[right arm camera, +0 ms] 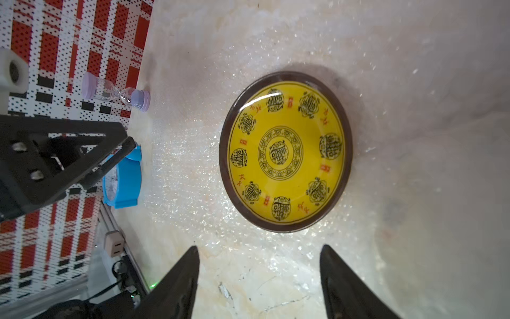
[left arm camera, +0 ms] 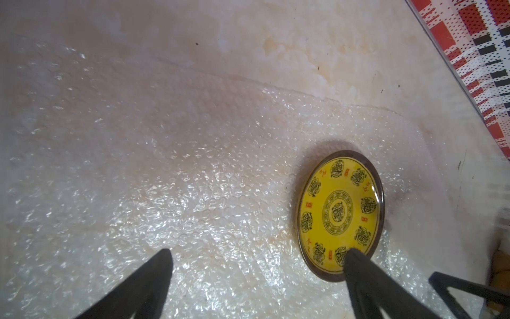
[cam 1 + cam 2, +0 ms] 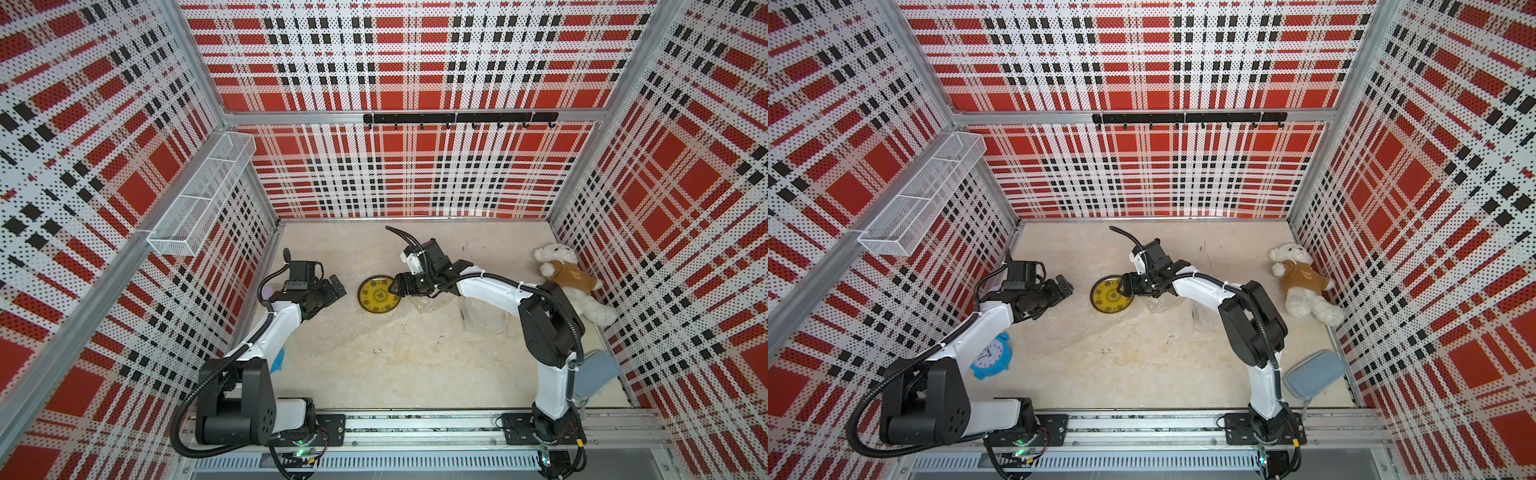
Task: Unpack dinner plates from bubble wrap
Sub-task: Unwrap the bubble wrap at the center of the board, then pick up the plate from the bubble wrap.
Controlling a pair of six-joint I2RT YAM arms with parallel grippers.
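On crinkly bubble wrap lies a round plate — glossy, dark-rimmed.

Left gripper and right gripper have jaws spread apart

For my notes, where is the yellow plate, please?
In both top views the yellow plate lies on bubble wrap, between the left gripper and right gripper.

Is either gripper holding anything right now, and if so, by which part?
Nothing is held. The left gripper and right gripper are both open and empty; the yellow plate lies ungripped on the bubble wrap.
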